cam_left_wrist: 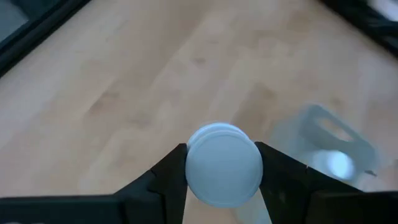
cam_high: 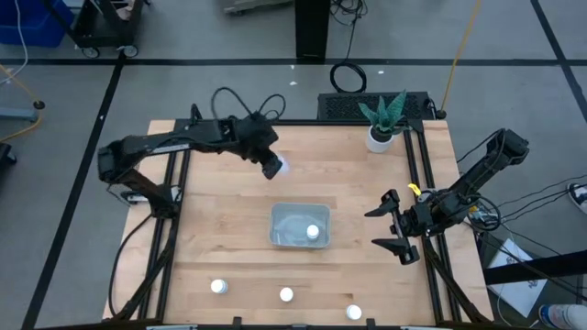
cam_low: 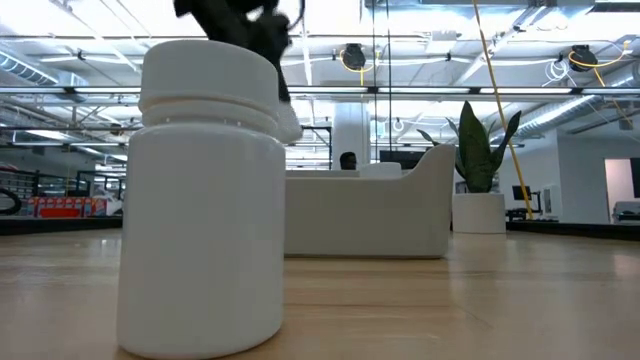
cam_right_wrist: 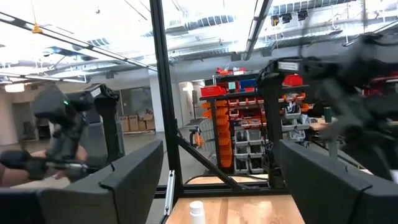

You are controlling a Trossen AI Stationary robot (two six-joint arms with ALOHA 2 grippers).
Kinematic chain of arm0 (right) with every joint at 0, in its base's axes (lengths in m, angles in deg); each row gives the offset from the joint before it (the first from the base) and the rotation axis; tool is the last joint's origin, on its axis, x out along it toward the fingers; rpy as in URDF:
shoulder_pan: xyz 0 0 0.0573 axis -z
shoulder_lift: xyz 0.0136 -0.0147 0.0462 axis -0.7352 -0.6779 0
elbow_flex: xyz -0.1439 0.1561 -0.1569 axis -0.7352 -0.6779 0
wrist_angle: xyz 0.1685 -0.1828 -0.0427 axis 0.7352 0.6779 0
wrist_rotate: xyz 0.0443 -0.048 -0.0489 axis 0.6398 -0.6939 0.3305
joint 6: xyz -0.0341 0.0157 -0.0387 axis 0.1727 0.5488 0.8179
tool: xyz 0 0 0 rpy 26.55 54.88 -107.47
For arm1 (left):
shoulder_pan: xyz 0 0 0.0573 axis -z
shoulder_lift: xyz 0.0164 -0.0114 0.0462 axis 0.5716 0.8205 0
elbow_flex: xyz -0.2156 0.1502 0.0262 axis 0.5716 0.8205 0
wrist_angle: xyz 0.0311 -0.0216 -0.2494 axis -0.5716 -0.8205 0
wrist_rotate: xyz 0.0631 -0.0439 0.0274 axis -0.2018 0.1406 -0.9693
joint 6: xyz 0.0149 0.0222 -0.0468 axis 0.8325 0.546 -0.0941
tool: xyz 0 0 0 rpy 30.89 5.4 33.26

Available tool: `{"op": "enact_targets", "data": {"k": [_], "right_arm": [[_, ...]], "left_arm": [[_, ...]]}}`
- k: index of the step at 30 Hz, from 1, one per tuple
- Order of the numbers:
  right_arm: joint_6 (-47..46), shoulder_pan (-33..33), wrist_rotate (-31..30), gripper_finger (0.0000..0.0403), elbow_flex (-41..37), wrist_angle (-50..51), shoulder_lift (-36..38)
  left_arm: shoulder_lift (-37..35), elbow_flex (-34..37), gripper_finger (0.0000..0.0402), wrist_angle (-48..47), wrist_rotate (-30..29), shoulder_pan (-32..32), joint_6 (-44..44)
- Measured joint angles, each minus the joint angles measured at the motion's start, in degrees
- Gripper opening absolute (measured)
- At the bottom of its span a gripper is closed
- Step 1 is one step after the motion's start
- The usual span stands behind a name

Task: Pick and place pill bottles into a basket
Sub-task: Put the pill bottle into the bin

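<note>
I have the left gripper (cam_high: 277,168) raised over the tabletop (cam_high: 220,229), beyond the basket's far-left corner, its fingers (cam_left_wrist: 163,180) clamped on a pill bottle (cam_left_wrist: 224,163); from the left wrist only the round white cap shows between them, the body hidden below. In the high view this held bottle is only a pale spot at the gripper tip. The basket (cam_high: 286,240) sits near the middle of the tabletop with one bottle (cam_high: 313,232) inside, toward its right wall; its translucent walls blur into the wood from the left wrist. Three more bottles stand along the near edge: one left (cam_high: 218,287), one centre (cam_high: 286,295), one right (cam_high: 354,313), well apart from each other and close to the rim. The low view is partly blocked by one bottle (cam_low: 205,200) standing just before the lens; I cannot tell which of the three it is. The right gripper (cam_high: 391,229) waits at the right edge with fingers spread wide, holding nothing. A potted plant (cam_high: 383,121) occupies the far right corner. Open wood lies between the basket and the near row.
</note>
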Motion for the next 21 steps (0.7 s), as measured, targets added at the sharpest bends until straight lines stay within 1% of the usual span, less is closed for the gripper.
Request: {"op": "enact_targets", "data": {"k": [3,6,8,15,21], "right_arm": [[0.00,0.00,0.00,0.0309,0.00,-0.06,0.00],[0.00,0.00,0.00,0.0309,0.00,-0.12,0.00],[0.00,0.00,0.00,0.0309,0.00,-0.18,0.00],[0.00,0.00,0.00,0.0309,0.00,-0.28,0.00],[0.00,0.00,0.00,0.0309,0.00,-0.28,0.00]], "left_arm": [[-2.20,0.00,0.0185,1.47,-0.63,4.10,-0.01],[-3.90,-0.02,0.0177,3.39,-1.51,8.29,-0.71],[-4.27,-0.11,0.0165,4.64,-1.66,10.70,-0.67],[-4.64,-0.09,0.0165,6.28,-4.87,18.09,-1.01],[-4.59,-0.09,0.0181,9.84,-6.20,22.94,-1.99]]}}
